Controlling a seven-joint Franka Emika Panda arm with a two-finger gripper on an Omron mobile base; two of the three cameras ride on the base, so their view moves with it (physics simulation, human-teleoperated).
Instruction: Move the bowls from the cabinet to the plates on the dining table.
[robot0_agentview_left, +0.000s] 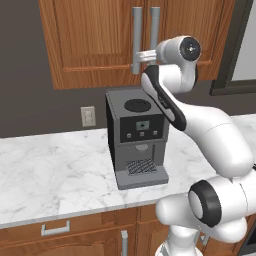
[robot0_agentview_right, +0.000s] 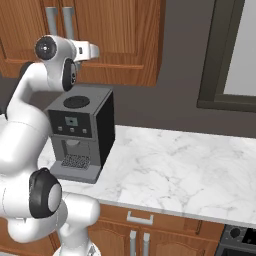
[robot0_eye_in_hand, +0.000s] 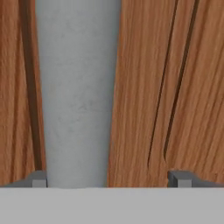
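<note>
in the left base view: closed reddish-brown cabinet (robot0_agentview_left: 95, 40) high on the wall, two tall grey bar handles (robot0_agentview_left: 136, 37) side by side at the meeting of its doors. white arm bent up from the lower right, gripper (robot0_agentview_left: 136, 55) reaching leftward at the lower part of the left handle, fingers either side of the bar as far as can be told, contact not clear. below, grey coffee machine (robot0_agentview_left: 136, 137) standing on the marble counter (robot0_agentview_left: 55, 170), pale wall outlet (robot0_agentview_left: 88, 116) to its left, low drawer with a small handle (robot0_agentview_left: 55, 229) under the counter edge. no bowls visible, doors shut. in the right base view: same cabinet (robot0_agentview_right: 125, 40) at upper left, handles (robot0_agentview_right: 51, 20) partly behind the arm, hand (robot0_agentview_right: 90, 50) pointing right at the door front just above the coffee machine (robot0_agentview_right: 80, 135); long marble counter (robot0_agentview_right: 175, 170) stretching right, dark-framed window (robot0_agentview_right: 230, 55) at upper right. fingertips hidden here. in the hand view: very close to the wood door (robot0_eye_in_hand: 175, 87), grey bar handle (robot0_eye_in_hand: 78, 87) running top to bottom left of centre, gripper (robot0_eye_in_hand: 109, 179) spread wide, one dark fingertip (robot0_eye_in_hand: 38, 178) just left of the bar and the other well right of it over the panel grooves, bar between them, nothing clamped.
</note>
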